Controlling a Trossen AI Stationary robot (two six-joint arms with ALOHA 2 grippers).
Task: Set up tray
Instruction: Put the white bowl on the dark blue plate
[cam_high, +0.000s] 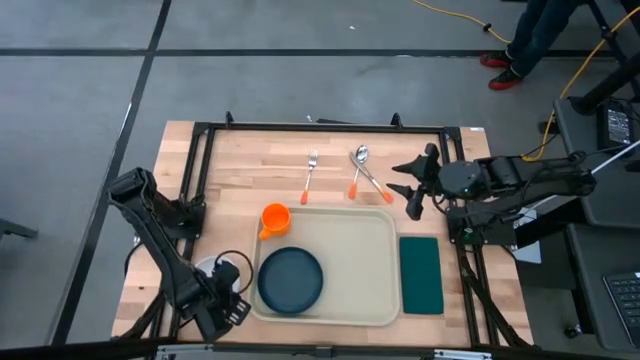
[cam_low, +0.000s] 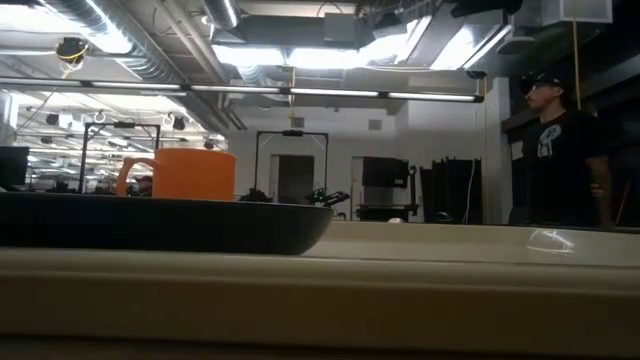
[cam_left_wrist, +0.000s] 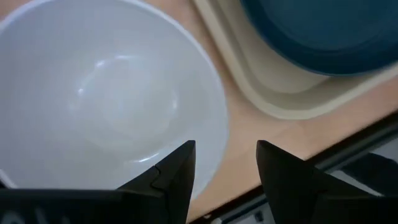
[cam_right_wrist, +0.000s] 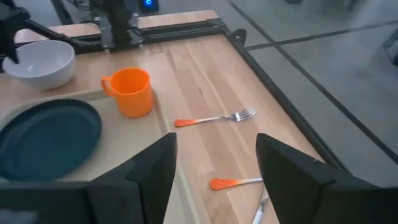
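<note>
The beige tray lies near the table's front edge. A dark blue plate rests in its near left part, and an orange cup stands at its far left corner. A white bowl sits on the table left of the tray. My left gripper is above the bowl, pointing down and open. One finger is over the bowl's inside and the other beyond its rim. My right gripper hangs open above the table's far right, near the spoon.
A fork with an orange handle lies on the wood beyond the tray, next to the spoon. A dark green napkin lies flat to the right of the tray. A black frame runs around the table. A person stands beyond the far right corner.
</note>
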